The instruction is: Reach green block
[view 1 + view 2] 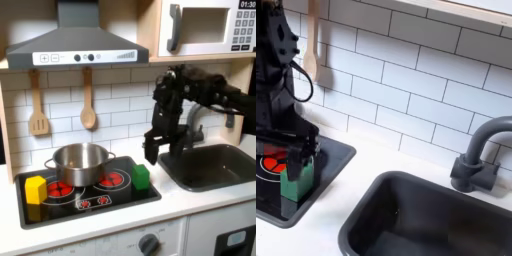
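First exterior view, near to far: yellow block [35, 188] at the stovetop's [60, 207] front left corner, steel pot [80, 162] behind it on the back burner, green block [142, 177] by the right edge. Gripper [151, 150] poised just above that block and slightly toward the first exterior view's right, sink [215, 166] beyond. Block roughly cubic, no long axis to favour. Second exterior view: gripper [296, 150] in front of and above the green block [297, 181], the dark fingers [284, 159], apparently apart and unclenched. Short shift to the first exterior view's left, over the block, then straight drop probably enough.
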You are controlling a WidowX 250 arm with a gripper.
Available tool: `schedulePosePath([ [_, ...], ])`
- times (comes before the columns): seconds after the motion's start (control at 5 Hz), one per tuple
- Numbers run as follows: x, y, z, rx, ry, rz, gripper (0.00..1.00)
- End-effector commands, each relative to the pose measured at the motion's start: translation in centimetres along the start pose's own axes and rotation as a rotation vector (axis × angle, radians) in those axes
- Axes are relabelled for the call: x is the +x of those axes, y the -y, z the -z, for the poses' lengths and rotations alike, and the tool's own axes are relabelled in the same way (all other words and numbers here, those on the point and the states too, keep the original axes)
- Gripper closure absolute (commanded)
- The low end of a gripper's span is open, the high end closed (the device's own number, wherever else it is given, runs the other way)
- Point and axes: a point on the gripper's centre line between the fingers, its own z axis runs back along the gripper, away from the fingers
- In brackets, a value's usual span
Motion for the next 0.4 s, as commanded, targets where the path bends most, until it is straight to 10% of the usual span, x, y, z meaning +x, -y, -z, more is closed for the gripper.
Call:
schedulePosePath([
  [0.0,2.10,-0.88,1.10,0.008,0.010,0.011,0.00],
  [0.2,2.87,-0.35,2.00,-0.004,0.009,0.042,0.00],
])
